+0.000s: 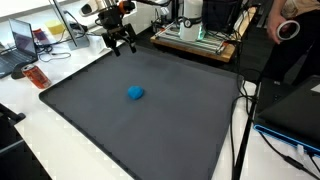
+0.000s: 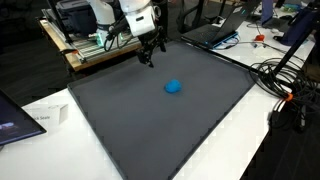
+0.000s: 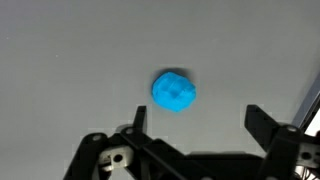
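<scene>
While hovering over a far edge of the mat [image 1: 90,125], holds the pincer [image 1: 122,45] spread wide and empty, well apart from the blue ball [image 1: 135,93] near mid-mat. From the wrist, shows ball [image 3: 174,90] ahead of the fingers [image 3: 138,118]; from outside, a laptop [image 1: 25,42] off the mat.

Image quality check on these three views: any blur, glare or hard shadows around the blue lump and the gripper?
Wrist view: soft overall, the blue lump has fuzzy edges, and the open gripper is dark, almost a silhouette along the bottom edge. In both exterior views: even, diffuse light on the dark mat, no strong glare, only a faint shadow under the lump, and the background clutter is coarse and hard to read.
</scene>
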### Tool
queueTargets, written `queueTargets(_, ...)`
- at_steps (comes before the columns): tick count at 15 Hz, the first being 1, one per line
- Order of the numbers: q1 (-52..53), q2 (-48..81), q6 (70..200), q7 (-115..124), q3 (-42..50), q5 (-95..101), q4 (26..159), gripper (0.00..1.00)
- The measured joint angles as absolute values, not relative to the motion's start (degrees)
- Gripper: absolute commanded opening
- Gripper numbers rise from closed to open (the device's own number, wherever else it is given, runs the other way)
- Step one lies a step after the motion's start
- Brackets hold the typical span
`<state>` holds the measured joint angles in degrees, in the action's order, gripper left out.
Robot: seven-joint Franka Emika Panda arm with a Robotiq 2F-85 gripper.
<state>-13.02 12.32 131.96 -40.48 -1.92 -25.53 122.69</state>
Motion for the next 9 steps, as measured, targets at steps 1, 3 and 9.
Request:
queueTargets(1,-12.65,13.25,131.71,-38.93,-1.79,-25.38,121.35,1.0)
queueTargets(3,-11.7,15.02,131.67,-34.79,-1.65,-24.44,118.93,1.0)
queueTargets(9,-8.18,19.09,131.66,-18.83,-1.27,-16.77,112.92,1.0)
